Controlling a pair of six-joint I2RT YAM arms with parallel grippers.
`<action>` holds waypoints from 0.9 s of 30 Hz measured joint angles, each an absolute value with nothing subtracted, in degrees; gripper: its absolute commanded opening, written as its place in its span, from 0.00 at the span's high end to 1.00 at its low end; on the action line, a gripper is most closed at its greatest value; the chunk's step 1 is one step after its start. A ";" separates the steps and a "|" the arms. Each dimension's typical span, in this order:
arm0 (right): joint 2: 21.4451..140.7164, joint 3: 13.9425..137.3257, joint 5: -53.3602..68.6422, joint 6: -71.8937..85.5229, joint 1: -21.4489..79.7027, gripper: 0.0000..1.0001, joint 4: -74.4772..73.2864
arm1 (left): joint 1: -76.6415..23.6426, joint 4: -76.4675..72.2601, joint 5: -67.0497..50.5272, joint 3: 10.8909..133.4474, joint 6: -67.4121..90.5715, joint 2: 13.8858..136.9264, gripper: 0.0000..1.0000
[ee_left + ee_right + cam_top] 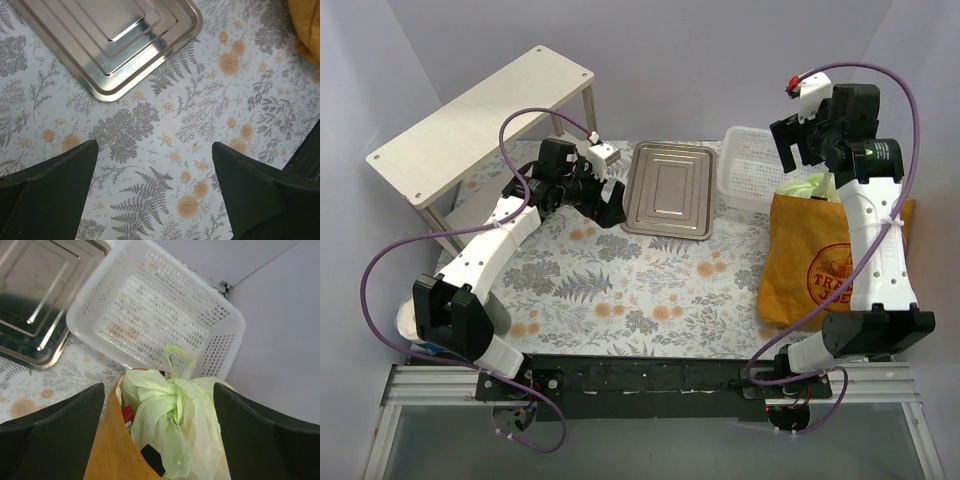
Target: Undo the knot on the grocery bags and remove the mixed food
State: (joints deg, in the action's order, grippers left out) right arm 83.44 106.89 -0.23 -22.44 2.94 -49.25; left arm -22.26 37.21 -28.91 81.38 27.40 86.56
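The mustard-orange tote (800, 270) stands at the table's right side, and its edge (107, 450) fills the bottom of the right wrist view. Inside it sits the pale green plastic bag (175, 400), tied in a knot at its top, with one loop sticking up. A red packet (127, 415) shows between the tote wall and the green bag; the other food is hidden. My right gripper (157, 390) hangs open above the knot, touching nothing. My left gripper (155, 150) is open over the flowered tablecloth, next to the tray, holding nothing. A corner of the tote (307, 25) shows there too.
A steel tray (668, 188) lies at the back centre. A white mesh basket (755, 165) sits right behind the tote. A wooden shelf (480, 120) stands at the back left. The right arm reaches over the tote. A black handle (152, 457) pokes out inside the tote.
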 measured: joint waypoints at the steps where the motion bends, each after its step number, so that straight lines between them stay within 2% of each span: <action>1: 84.29 106.52 -1.21 -23.68 2.72 0.03 -49.65 | -22.26 37.52 -27.83 80.99 27.27 86.56 0.02; 14: 94.56 107.22 -1.56 -40.45 0.75 0.04 -61.21 | -22.26 38.35 -28.86 80.12 27.70 86.56 0.02; 22: 97.06 108.99 1.41 -40.73 0.75 0.08 -68.84 | -22.26 38.13 -32.27 80.12 28.16 87.31 0.02; 27: 94.85 103.96 3.27 -39.05 0.75 0.09 -70.78 | -22.26 37.36 -33.82 80.20 28.99 88.97 0.02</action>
